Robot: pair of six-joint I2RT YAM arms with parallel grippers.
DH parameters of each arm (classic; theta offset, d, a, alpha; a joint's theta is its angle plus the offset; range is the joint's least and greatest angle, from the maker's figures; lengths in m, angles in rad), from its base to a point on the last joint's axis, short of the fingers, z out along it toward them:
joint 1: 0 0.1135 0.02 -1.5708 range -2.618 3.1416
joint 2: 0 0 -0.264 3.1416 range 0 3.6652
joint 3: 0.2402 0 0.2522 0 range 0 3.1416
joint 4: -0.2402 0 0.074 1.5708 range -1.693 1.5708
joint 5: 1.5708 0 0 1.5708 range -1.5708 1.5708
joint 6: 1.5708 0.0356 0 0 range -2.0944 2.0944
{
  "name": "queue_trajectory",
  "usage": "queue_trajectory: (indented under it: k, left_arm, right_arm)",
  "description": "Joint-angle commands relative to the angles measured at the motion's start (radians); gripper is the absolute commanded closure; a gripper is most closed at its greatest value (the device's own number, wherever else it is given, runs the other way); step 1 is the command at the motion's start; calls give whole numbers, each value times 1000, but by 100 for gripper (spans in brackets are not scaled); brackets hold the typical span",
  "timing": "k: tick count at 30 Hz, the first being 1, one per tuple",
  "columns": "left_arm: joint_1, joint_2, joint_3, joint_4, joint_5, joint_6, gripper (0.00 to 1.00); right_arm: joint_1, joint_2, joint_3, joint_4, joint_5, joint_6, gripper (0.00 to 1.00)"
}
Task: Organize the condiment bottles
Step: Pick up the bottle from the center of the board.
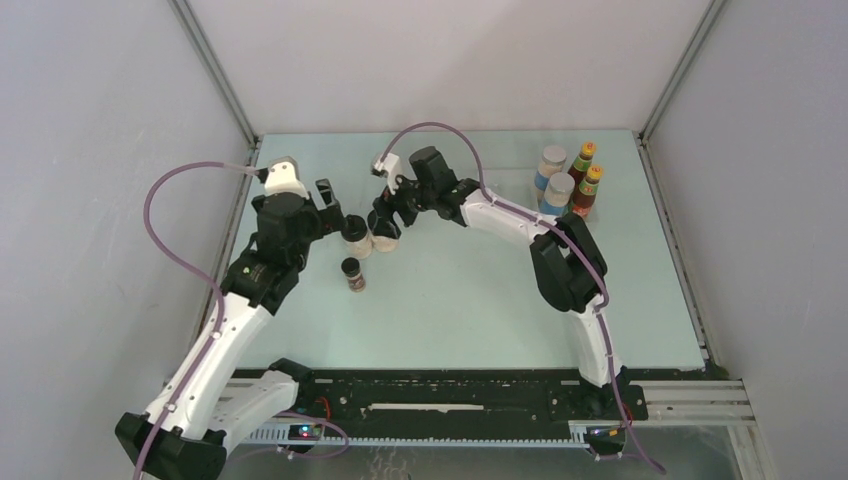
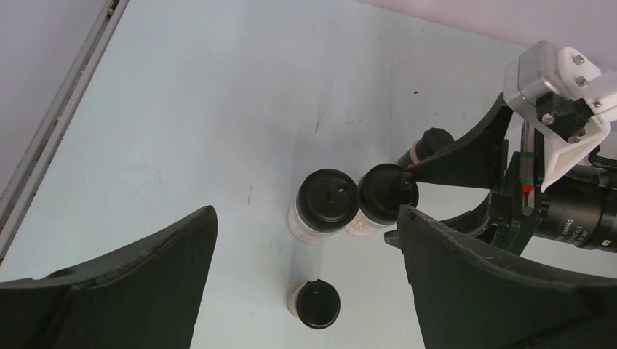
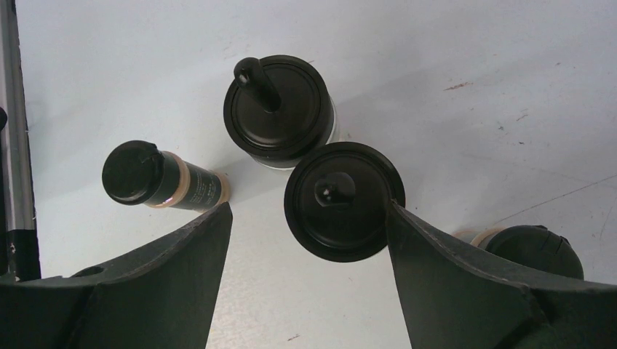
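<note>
Two black-lidded pale jars (image 1: 357, 237) (image 1: 386, 236) stand side by side at mid-left. My right gripper (image 1: 385, 216) is open above them; in the right wrist view (image 3: 307, 207) one jar's lid (image 3: 343, 201) lies between the fingers, against the right finger (image 3: 466, 283), and the other jar (image 3: 279, 109) stands beyond. My left gripper (image 1: 335, 212) is open and empty beside the jars. One tiny dark jar (image 1: 352, 273) stands nearer; it shows below the two jars in the left wrist view (image 2: 318, 304). A second tiny dark jar (image 2: 429, 142) stands behind the right gripper.
Two grey-lidded blue-labelled jars (image 1: 552, 160) (image 1: 559, 190) and two red sauce bottles with yellow caps (image 1: 585, 160) (image 1: 590, 187) stand grouped at the back right. Grey walls and metal rails (image 1: 215, 80) bound the pale table (image 1: 480, 300).
</note>
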Motion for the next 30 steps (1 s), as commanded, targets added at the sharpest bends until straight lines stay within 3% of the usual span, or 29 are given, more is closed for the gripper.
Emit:
queue_trajectory:
  k: [1,30]
  left_arm:
    - [-4,-26,58,13,-1,19,2]
    - [-4,-52,35,38,31,4,2]
  right_arm:
    - [10,23,51,-36,2,-33,14]
    - [-1,60,128,-87,39,-84,14]
